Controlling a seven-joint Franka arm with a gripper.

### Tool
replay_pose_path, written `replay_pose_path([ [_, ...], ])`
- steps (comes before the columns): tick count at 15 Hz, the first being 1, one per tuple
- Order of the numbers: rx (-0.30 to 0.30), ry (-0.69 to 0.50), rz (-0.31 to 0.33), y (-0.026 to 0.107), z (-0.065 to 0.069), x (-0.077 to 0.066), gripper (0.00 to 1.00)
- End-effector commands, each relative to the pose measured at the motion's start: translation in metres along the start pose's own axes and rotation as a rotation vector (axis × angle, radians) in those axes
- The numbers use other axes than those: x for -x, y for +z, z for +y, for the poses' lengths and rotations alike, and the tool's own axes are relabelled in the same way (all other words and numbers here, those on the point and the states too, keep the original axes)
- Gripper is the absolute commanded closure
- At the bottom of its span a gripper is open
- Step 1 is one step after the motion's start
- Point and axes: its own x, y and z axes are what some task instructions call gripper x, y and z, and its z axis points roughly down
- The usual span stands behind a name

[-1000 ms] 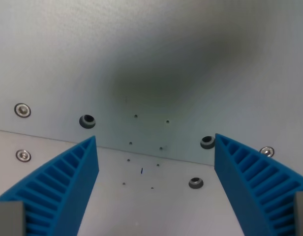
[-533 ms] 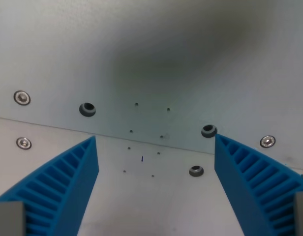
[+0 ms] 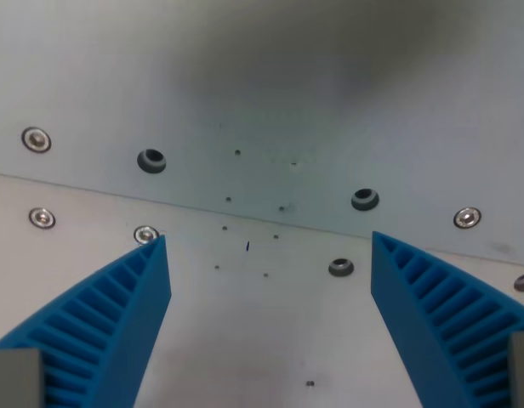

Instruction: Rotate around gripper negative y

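Note:
My gripper [image 3: 269, 242] is open and empty. Its two blue ribbed fingers [image 3: 109, 323] rise from the bottom corners of the wrist view, one at the left and one at the right [image 3: 445, 319]. Between them lies a bare grey metal surface [image 3: 270, 331]. A seam [image 3: 245, 219] runs across the view where this surface meets a second grey panel [image 3: 270, 76] behind it. Nothing is between the jaws.
Silver screws [image 3: 36, 138] and dark round holes [image 3: 150, 160] dot both panels. Several small dark dots cluster around a short blue mark [image 3: 247, 246] near the seam. A soft dark shadow covers the upper panel.
The whole scene has slid upward in the view, so the camera has tilted. More of the near surface shows, with a new screw by the left finger. The fingers stay open.

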Motion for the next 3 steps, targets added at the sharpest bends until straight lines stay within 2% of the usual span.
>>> replay_pose_path([
  [1,0.029,0.014,-0.232,-0.0067,-0.0002,-0.0062,0.00],
  [3,0.029,0.015,-0.255,-0.0067,-0.0002,-0.0062,0.00],
])
